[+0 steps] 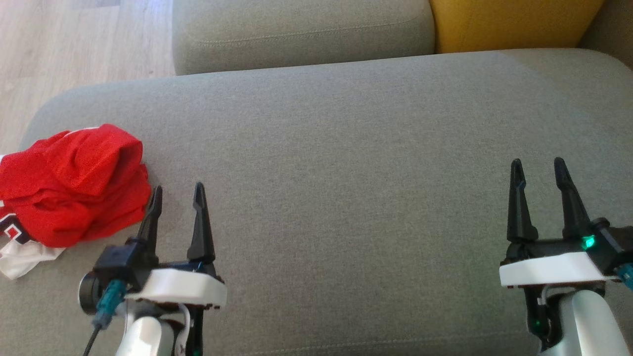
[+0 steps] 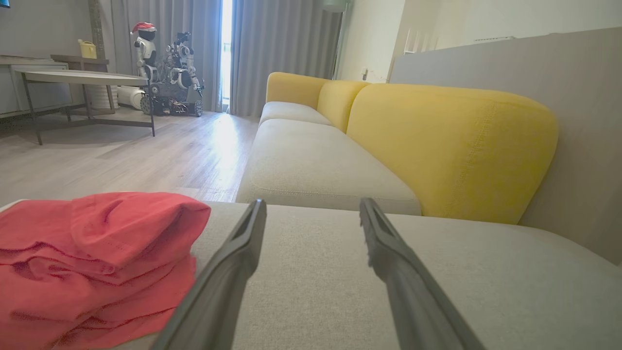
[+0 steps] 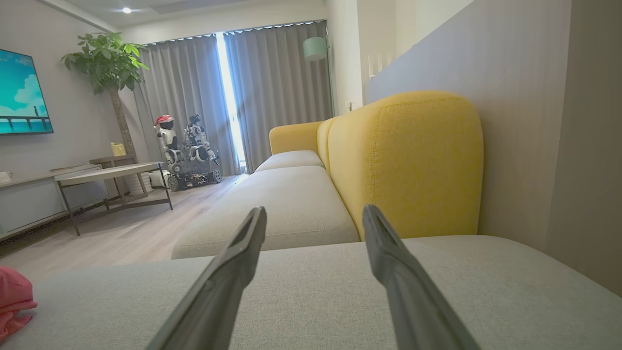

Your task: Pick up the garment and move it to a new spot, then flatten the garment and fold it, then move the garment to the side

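Note:
The garment point(image 1: 74, 185) is a crumpled red heap with white and dark patterned parts, lying at the left end of the grey sofa seat point(image 1: 346, 148). In the left wrist view the garment point(image 2: 92, 262) bulks at the lower left; in the right wrist view a bit of the garment point(image 3: 12, 301) peeks in at the left edge. My left gripper point(image 1: 178, 190) hovers just right of the heap, open and empty, its left finger close to the cloth. At the far right my right gripper point(image 1: 538, 164) is open too, with nothing between its fingers.
A second grey seat cushion point(image 1: 301, 29) lies beyond the seat, with a yellow backrest point(image 1: 514, 22) at the back right. Wooden floor point(image 1: 74, 44) lies off the sofa's left end. Across the room stand a low table point(image 2: 82, 78) and other robots point(image 2: 167, 68).

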`<state>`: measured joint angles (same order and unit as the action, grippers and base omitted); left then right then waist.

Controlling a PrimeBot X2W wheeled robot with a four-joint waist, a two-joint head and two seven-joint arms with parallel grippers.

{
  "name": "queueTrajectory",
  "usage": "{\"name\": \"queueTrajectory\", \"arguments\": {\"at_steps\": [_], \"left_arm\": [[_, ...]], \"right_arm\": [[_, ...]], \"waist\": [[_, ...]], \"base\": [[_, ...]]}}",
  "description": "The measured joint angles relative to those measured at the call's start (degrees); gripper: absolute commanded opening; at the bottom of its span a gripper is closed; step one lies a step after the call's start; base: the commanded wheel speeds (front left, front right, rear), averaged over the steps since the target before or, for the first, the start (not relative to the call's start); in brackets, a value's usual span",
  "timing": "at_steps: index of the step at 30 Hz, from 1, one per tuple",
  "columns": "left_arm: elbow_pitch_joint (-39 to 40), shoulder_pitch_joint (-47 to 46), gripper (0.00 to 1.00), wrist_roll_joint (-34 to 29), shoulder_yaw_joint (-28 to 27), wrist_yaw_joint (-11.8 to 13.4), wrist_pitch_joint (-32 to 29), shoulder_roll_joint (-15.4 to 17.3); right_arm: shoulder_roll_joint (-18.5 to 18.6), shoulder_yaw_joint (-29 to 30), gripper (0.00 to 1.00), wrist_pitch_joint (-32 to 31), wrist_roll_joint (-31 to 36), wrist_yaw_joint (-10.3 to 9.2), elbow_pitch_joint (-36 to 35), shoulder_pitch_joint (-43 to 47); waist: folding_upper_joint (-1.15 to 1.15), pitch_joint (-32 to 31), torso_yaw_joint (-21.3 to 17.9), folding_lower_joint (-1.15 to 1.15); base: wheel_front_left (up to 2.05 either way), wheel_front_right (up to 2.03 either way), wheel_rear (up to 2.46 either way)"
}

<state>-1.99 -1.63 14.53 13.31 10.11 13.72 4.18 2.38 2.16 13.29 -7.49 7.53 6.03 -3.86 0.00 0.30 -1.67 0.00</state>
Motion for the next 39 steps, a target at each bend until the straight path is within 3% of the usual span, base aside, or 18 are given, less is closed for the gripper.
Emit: {"name": "queueTrajectory", "arguments": {"at_steps": [9,26,32,39], "left_arm": [[-2.7,1.4,1.00,-3.9,-2.9,-3.6,0.6,-1.1],[-3.5,1.4,1.00,-2.8,-2.4,-3.5,0.6,-1.2],[-3.6,1.3,1.00,-2.3,-2.4,-3.4,0.6,-1.3],[-3.6,1.4,1.00,-1.8,-3.1,-3.3,0.6,-1.3]], "right_arm": [[0.0,-0.2,1.00,1.1,-0.5,0.00,1.5,0.0],[0.0,-0.6,1.00,1.1,-1.5,0.00,2.4,0.0],[0.0,-1.9,1.00,1.1,-0.9,0.00,2.5,0.0],[0.0,-3.6,1.00,1.1,-0.5,0.00,2.6,0.8]], "waist": [[0.00,0.2,0.4,0.00],[0.00,0.4,0.6,0.00],[0.00,0.3,3.4,0.00],[0.00,-0.1,9.3,0.00]], "base": [[0.00,0.00,0.00],[0.00,0.00,0.00],[0.00,0.00,0.00],[0.00,0.00,0.00]]}}
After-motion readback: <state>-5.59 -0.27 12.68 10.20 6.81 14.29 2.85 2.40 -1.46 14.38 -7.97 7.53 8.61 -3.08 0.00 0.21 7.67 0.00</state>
